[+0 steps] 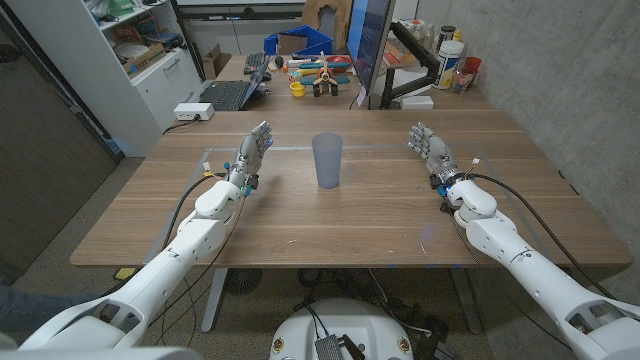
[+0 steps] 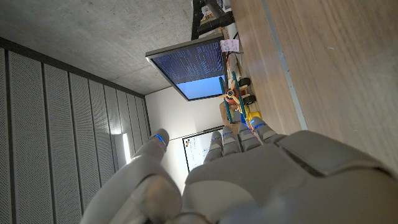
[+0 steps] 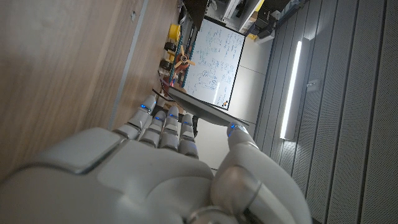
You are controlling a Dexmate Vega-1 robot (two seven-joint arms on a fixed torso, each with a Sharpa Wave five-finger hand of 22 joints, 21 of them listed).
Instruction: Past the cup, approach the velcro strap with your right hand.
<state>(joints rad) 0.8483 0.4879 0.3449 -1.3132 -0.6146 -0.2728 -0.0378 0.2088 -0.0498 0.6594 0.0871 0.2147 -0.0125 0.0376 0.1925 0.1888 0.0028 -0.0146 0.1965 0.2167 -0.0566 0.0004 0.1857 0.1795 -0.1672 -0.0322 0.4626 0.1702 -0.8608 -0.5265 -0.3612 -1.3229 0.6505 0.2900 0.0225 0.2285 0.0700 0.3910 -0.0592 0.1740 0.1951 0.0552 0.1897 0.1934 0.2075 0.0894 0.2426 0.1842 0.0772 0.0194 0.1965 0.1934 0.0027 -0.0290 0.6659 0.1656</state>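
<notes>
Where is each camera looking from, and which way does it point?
Head view: sits on the robot's head, looks down over the wooden table at the cup; both arms show, left hand and right hand open.
Left wrist view: sits on the left wrist, looks along the left hand's palm toward the monitor.
Right wrist view: sits on the right wrist, looks along the right hand's palm toward a whiteboard.
Shared: both wrist views show the table and the colourful toys beyond it.
</notes>
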